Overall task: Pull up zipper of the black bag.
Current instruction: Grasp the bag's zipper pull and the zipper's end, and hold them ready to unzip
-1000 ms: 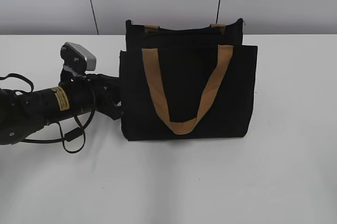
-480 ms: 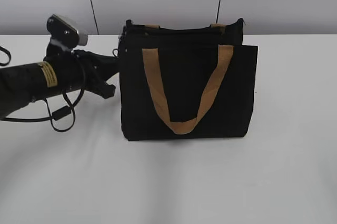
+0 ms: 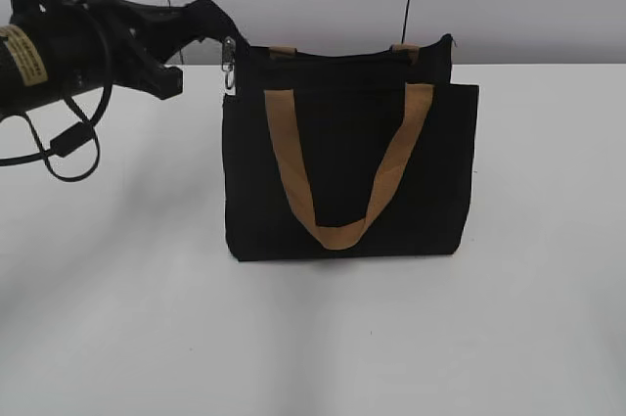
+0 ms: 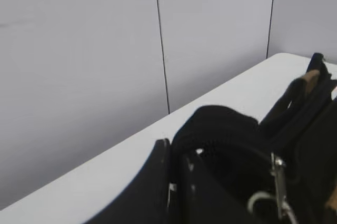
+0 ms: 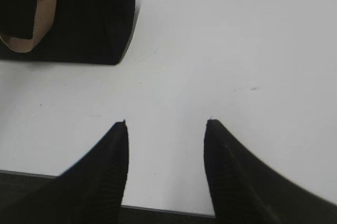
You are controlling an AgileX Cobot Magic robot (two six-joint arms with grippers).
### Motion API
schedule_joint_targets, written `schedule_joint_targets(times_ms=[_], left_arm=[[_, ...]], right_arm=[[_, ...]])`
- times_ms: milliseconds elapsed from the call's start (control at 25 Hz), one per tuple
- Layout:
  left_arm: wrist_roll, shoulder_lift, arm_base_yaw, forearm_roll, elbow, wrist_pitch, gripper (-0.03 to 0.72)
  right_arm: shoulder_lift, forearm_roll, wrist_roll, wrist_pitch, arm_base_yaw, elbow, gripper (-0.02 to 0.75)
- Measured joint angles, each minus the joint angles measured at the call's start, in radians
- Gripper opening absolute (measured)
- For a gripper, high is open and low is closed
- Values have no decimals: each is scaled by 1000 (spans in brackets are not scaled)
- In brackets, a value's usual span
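black bag point(image 3: 347, 157) stands upright mid-table point(image 3: 509, 318), front panel w/ tan handle point(image 3: 337, 230) facing the exterior cam. zipper point(image 3: 342, 52) runs along the top edge; its silver pull tab point(image 3: 228, 56) dangles at the bag's top left corner.

left gripper point(image 3: 201, 17) is up at that corner, jaws clamped on a black fabric end of the bag's top edge, tab hanging just below it. right gripper point(image 5: 166, 129) hovers over bare table, jaws apart, nothing between them, bag's lower corner well off to its upper left.

handling, as a guess: bag looks light, soft fabric, will flop or slide when tugged, so it prob needs bracing at one end while the tab gets drawn along. tab is small, thin metal, likely slippery; pinch it flat.

exterior view gives the whole bag plus where the arm sits, but fingers blur into black cloth. left wrist view shows the pinched fabric up close and the metal clip point(image 4: 278, 184), not the zip line. right wrist view shows only table and a bag corner.
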Motion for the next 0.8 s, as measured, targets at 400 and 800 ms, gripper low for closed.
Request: schedule_joint_targets(times_ms=[400, 800], left_arm=[[-73, -61, 0, 8, 1, 4, -3], [-133, -71, -1, 44, 1, -14, -3]], right_arm=[[2, 38, -19, -13, 0, -3, 368], [433, 386, -529, -237, 0, -44, 368]])
